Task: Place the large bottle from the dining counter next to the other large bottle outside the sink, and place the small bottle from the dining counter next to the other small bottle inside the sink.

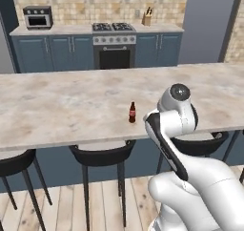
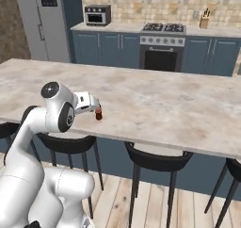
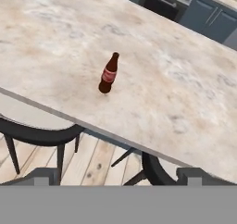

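Small bottle [image 3: 109, 73] upright on dining counter [image 3: 176, 93]; end effector [image 3: 115, 174] apparently open.

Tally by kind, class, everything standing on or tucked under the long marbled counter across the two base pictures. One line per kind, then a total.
Small brown bottles: 1
Black round stools: 4, counted in the right base view, and a part hidden one
Total: 5

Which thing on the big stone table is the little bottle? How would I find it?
Look at the long beige marbled dining counter with black stools tucked under it. Near its front edge stands the small bottle, upright: dark brown, with a red label.
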Controlling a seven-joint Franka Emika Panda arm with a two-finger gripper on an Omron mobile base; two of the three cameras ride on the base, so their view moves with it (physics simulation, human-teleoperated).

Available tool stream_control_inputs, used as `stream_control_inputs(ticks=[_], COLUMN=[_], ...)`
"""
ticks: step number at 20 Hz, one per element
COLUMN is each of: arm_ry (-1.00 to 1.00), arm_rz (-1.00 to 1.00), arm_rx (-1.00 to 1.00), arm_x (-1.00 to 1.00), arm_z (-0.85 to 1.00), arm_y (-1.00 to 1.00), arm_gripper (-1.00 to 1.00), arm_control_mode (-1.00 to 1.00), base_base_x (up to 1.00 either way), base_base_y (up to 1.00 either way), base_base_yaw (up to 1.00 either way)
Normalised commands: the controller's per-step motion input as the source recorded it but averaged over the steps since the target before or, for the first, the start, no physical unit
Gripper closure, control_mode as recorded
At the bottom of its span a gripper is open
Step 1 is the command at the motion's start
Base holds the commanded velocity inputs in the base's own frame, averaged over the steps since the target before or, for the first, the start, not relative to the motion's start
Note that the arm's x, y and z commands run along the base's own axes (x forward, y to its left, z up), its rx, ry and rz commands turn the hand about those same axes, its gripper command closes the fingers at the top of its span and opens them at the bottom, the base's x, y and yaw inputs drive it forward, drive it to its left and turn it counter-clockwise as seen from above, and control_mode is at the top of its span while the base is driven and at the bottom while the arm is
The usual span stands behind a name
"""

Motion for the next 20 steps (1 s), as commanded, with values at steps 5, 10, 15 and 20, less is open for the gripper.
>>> stream_control_inputs(ticks=[5,10,15,20], arm_ry=[0.0,0.0,0.0,0.0], arm_rz=[0.0,0.0,0.0,0.0], arm_rx=[0.0,0.0,0.0,0.0], arm_x=[0.0,0.0,0.0,0.0], arm_z=[0.0,0.0,0.0,0.0], arm_y=[0.0,0.0,0.0,0.0], arm_gripper=[-1.0,-1.0,-1.0,-1.0], arm_control_mode=[1.0,1.0,1.0,1.0], base_base_x=[0.39,0.38,0.37,0.35], base_base_y=[0.13,0.14,0.14,0.15], base_base_yaw=[-0.09,-0.08,-0.08,-0.08])
